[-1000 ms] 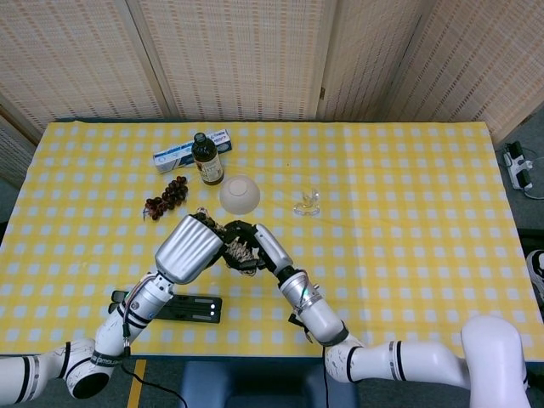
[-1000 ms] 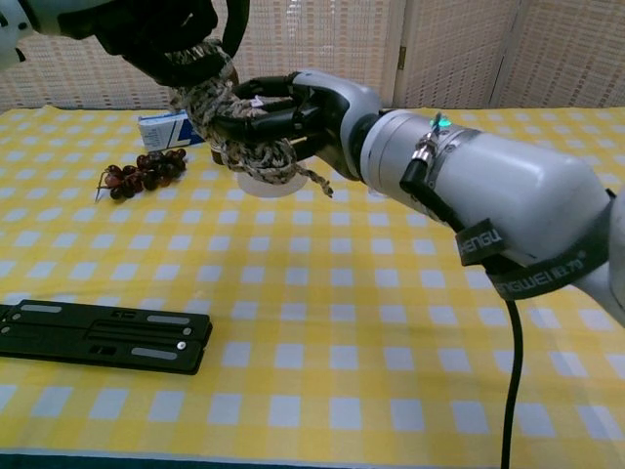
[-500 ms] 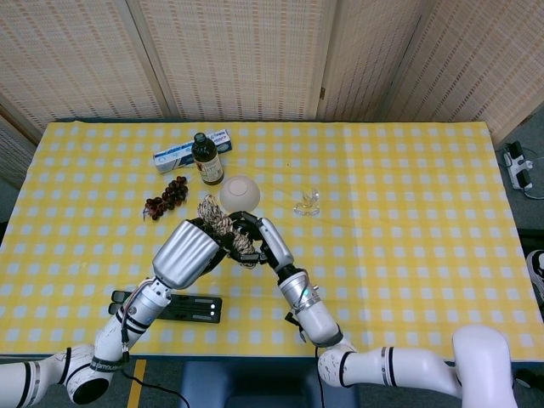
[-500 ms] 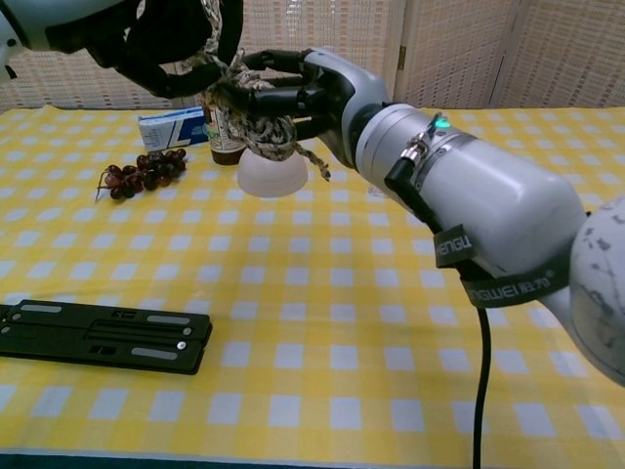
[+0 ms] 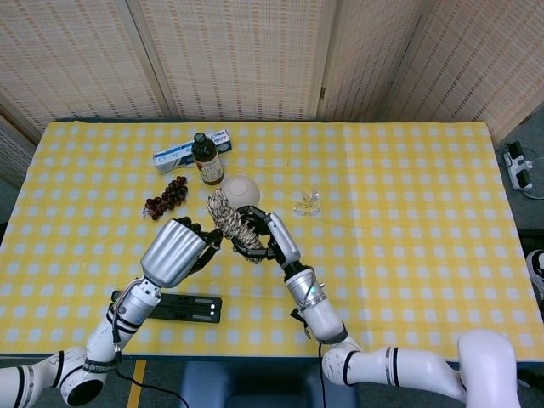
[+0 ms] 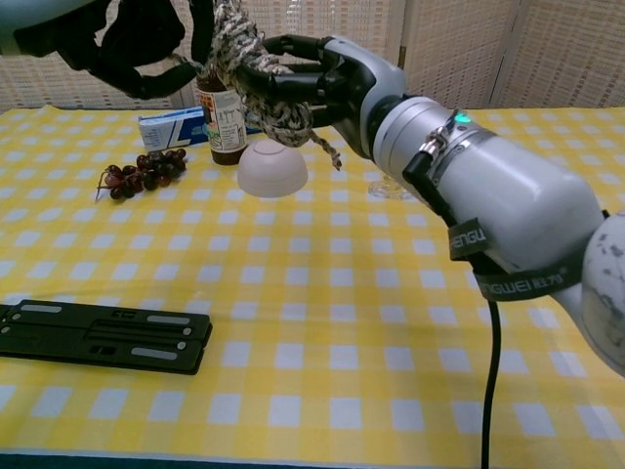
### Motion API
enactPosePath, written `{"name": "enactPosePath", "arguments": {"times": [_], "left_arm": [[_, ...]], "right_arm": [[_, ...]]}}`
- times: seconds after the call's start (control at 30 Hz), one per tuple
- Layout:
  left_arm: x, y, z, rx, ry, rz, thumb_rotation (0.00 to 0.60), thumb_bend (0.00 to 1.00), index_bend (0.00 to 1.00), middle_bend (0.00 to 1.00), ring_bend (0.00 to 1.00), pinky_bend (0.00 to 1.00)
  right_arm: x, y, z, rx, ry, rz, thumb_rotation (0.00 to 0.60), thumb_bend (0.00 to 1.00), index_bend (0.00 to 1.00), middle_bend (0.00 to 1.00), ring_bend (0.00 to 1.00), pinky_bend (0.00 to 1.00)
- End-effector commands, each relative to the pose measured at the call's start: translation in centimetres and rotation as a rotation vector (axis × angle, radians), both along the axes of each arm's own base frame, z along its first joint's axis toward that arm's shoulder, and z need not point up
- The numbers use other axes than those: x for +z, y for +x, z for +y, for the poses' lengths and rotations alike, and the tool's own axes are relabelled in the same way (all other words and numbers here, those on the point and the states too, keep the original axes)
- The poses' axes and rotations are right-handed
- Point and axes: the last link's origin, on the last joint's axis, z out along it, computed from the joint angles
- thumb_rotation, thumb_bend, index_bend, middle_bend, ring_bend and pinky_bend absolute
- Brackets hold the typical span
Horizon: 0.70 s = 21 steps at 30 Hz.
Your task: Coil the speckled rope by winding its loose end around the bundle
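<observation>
**Above the checked surface, the rope bundle is held aloft**

Above the yellow checked surface [image 5: 408, 195], near its middle, the speckled rope [image 5: 228, 218] hangs in the air as a tight bundle, clear of everything below. The right hand [image 6: 327, 83] grips the bundle, its dark fingers [image 6: 283, 82] wrapped round the coils, and a short loose end [image 6: 328, 153] droops from beneath it. The left hand [image 5: 197, 241] sits just beside the bundle on its left; in the chest view its dark fingers [image 6: 137, 59] curl close against the rope's upper part, but whether they actually clamp it cannot be told.

Just behind the bundle stands an upturned white bowl [image 5: 241, 192]. A brown bottle [image 5: 206, 159] stands to the left of the bowl, with a blue and white box [image 5: 173, 155] lying behind it. A bunch of dark grapes [image 5: 167, 197] lies left of the bowl, and a small clear glass object [image 5: 307, 202] sits to the right. Near the front edge lies a flat black bar [image 6: 103, 336].
</observation>
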Motion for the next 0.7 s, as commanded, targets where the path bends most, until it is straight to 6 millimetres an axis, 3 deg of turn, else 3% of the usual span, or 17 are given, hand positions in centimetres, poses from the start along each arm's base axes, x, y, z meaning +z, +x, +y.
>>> {"name": "enactPosePath", "arguments": {"times": [0.03, 0.23, 0.47, 0.7], "left_arm": [[0.0, -0.4, 0.0, 0.005, -0.001, 0.003, 0.600, 0.51, 0.64, 0.90, 0.81, 0.77], [-0.1, -0.4, -0.2, -0.001, -0.009, -0.001, 0.600, 0.51, 0.60, 0.90, 0.80, 0.77], [-0.2, -0.4, -0.4, 0.009, -0.024, -0.015, 0.600, 0.34, 0.37, 0.88, 0.77, 0.77], [-0.3, -0.7, -0.5, 0.024, -0.035, -0.015, 0.600, 0.34, 0.34, 0.85, 0.74, 0.77]], "right_arm": [[0.2, 0.0, -0.1, 0.001, -0.004, -0.004, 0.600, 0.51, 1.00, 0.83, 0.90, 0.78], [0.1, 0.0, -0.1, 0.004, -0.016, -0.007, 0.600, 0.51, 1.00, 0.83, 0.90, 0.78], [0.4, -0.1, -0.4, 0.005, -0.054, -0.015, 0.600, 0.51, 1.00, 0.83, 0.90, 0.78], [1.2, -0.7, -0.9, 0.032, -0.126, 0.034, 0.600, 0.51, 1.00, 0.83, 0.90, 0.78]]}}
